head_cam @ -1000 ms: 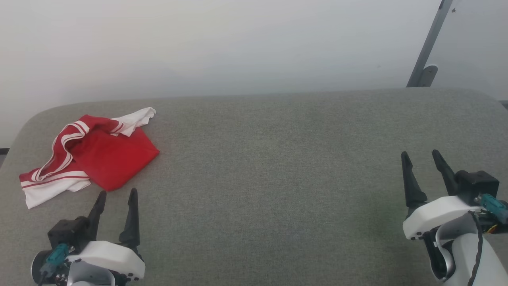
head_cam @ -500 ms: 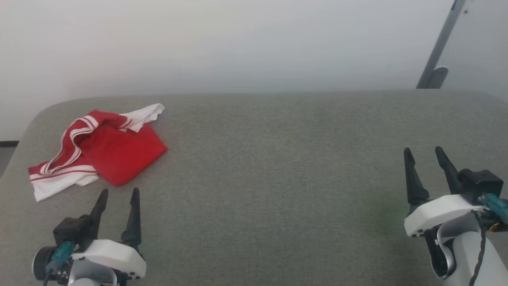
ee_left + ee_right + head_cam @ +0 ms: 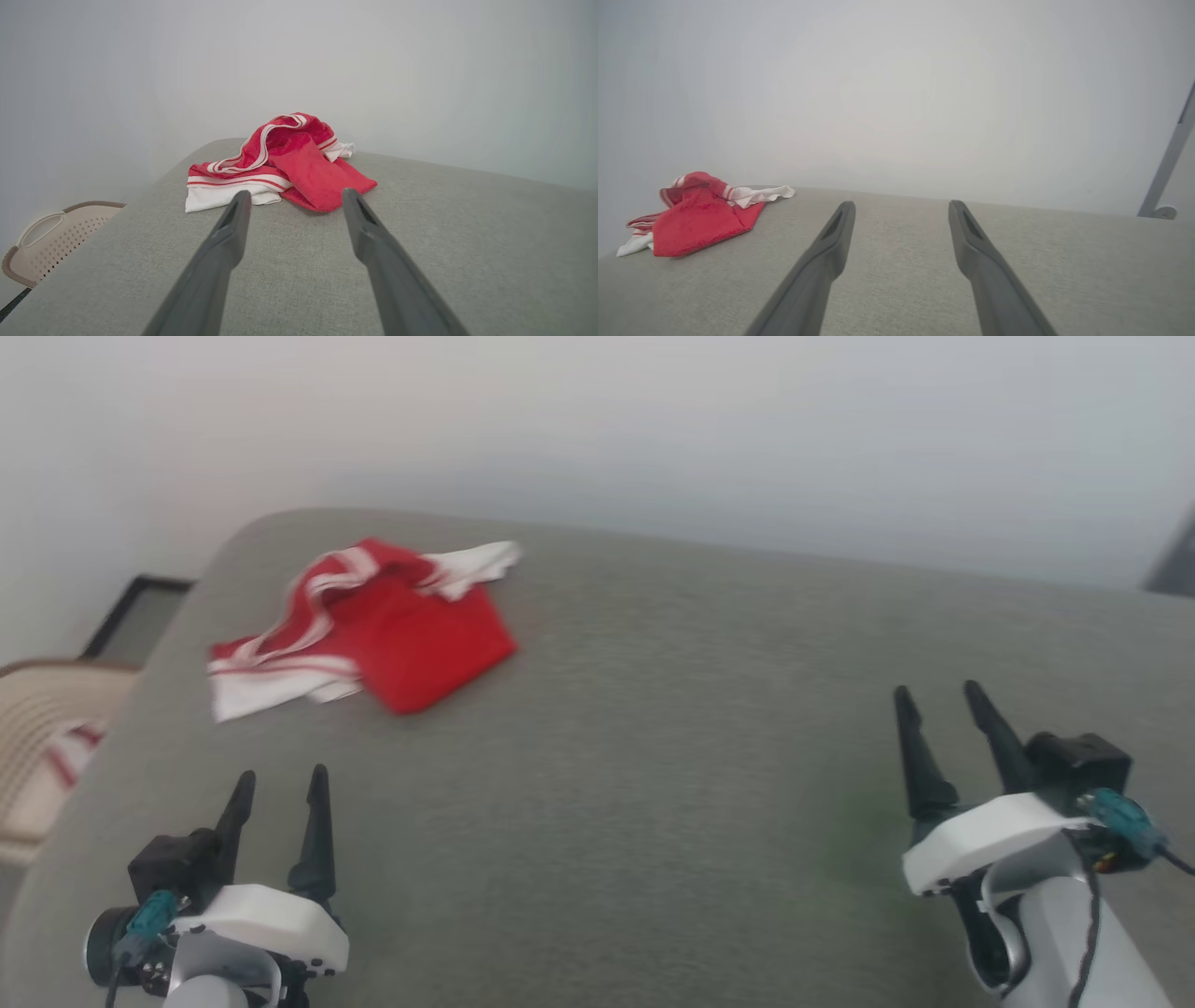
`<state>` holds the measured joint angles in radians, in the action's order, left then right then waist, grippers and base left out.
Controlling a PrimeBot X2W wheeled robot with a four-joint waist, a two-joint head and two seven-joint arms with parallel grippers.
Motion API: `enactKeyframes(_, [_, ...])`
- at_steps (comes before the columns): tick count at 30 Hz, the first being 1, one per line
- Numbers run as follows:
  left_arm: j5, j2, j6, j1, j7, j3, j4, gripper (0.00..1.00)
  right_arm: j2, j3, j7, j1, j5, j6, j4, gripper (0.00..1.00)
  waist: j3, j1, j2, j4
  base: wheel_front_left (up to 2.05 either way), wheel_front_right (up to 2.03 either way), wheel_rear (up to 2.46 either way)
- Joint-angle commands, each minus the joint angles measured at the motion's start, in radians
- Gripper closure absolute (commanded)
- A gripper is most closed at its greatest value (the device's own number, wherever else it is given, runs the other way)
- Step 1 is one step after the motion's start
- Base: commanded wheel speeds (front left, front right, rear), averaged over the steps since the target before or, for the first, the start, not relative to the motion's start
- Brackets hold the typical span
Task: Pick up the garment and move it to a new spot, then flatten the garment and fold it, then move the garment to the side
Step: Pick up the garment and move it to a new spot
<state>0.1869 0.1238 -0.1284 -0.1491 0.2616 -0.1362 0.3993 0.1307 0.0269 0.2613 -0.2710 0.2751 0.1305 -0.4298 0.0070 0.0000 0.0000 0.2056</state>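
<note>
I see left end effector [image 3: 282, 773] released, fingers spread, empty, at near left of the grey table [image 3: 653, 756]. Right end effector [image 3: 936, 688] also released, empty, at near right. Garment [image 3: 411, 635] lies crumpled by far left corner, apart from both.

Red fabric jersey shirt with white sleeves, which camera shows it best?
The left wrist view: the red fabric jersey shirt with white sleeves lies crumpled, sharp and central. The head view shows it blurred, upper left; the right wrist view, small at the left edge.
</note>
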Motion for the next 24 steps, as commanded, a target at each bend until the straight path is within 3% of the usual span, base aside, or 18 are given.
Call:
enactKeyframes(1, [-0.006, -0.005, -0.002, -0.008, 0.005, -0.008, 0.001, 0.0, -0.002, 0.015, 0.005, -0.012, 0.01, 0.0, -0.006, 0.0, 0.007, 0.0, 0.0, 0.085, 0.0, 0.0, 0.0])
enactKeyframes(11, [-0.034, -0.041, -0.001, 0.036, 0.005, -0.041, -0.029, 0.0, -0.011, 0.109, 0.004, -0.026, 0.038, 0.0, -0.04, 0.0, -0.001, 0.0, 0.0, 0.305, 0.0, 0.0, 0.0])
enactKeyframes(19, [-0.004, -0.066, 0.027, 0.103, 0.005, -0.108, -0.112, 0.0, -0.021, 0.254, 0.004, -0.111, 0.067, 0.0, -0.096, 0.0, 0.039, 0.0, 0.0, 0.334, 0.0, 0.0, 0.0])
enactKeyframes(24, [0.005, -0.072, 0.021, 0.11, 0.005, -0.097, -0.132, 0.0, -0.021, 0.282, 0.004, -0.138, 0.087, 0.0, -0.11, 0.0, 0.054, 0.0, 0.0, 0.333, 0.0, 0.0, 0.0])
